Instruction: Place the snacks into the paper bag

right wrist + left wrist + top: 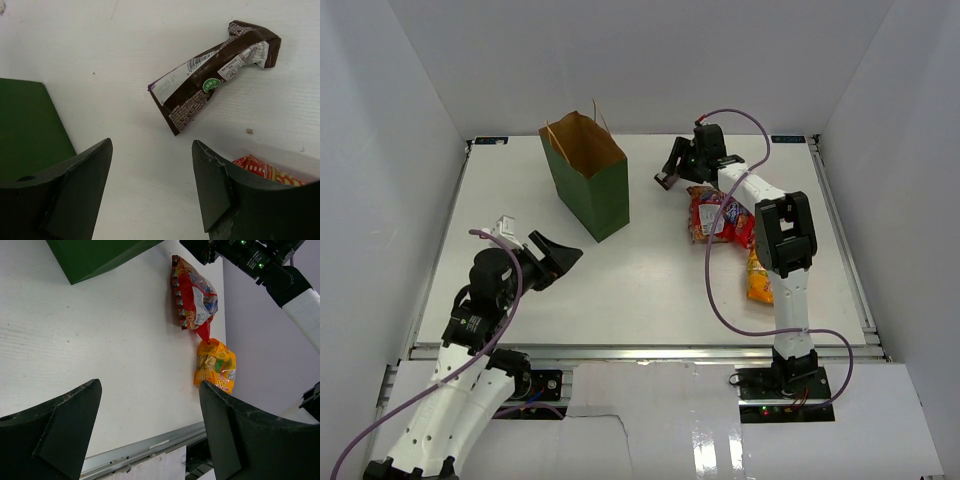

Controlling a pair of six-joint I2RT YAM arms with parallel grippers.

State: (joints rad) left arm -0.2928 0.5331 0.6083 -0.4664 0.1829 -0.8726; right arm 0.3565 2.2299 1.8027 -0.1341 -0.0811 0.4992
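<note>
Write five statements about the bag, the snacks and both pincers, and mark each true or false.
1. The paper bag stands upright, mouth open. True.
2. The red bag is inside the paper bag. False: it lies on the table, outside the paper bag and next to the orange bag.
3. The right pincer is open and holds nothing. True.
4. The left pincer grips the orange bag. False: it is open and empty, and the orange bag lies on the table.
5. The dark brown bar lies on the table. True.
</note>
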